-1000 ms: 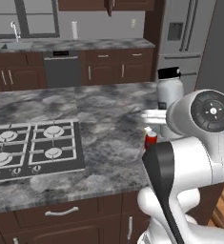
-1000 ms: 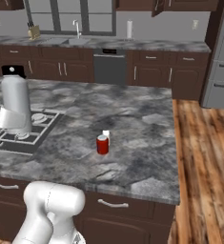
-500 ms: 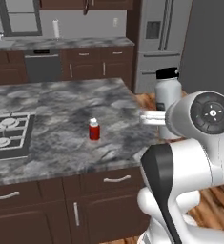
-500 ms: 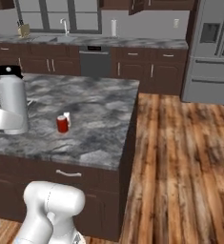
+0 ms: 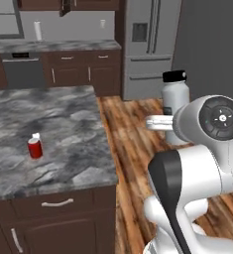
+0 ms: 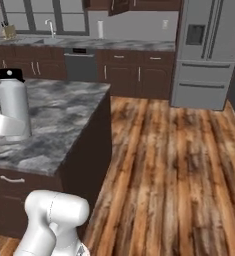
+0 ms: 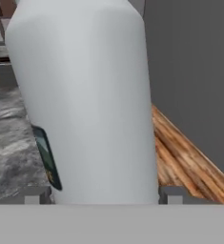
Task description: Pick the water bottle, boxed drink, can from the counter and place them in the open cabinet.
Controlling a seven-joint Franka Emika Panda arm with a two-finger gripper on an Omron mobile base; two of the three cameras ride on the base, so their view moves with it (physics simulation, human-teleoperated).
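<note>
The water bottle looked smooth, matt pale grey plastic with a black cap. The counter was polished grey marbled stone. The can appeared red-painted metal. The floor was glossy wood planking.

A short red can with a small cream box behind it is seen standing on the grey marbled stone counter.

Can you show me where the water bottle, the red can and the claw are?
water bottle [image 5: 176,106]: left base view, on its pale body under the black cap.
can [image 5: 34,149]: left base view, on its red side.
claw [image 7: 104,194]: hand view, between its two fingertips, shut on the water bottle.
</note>
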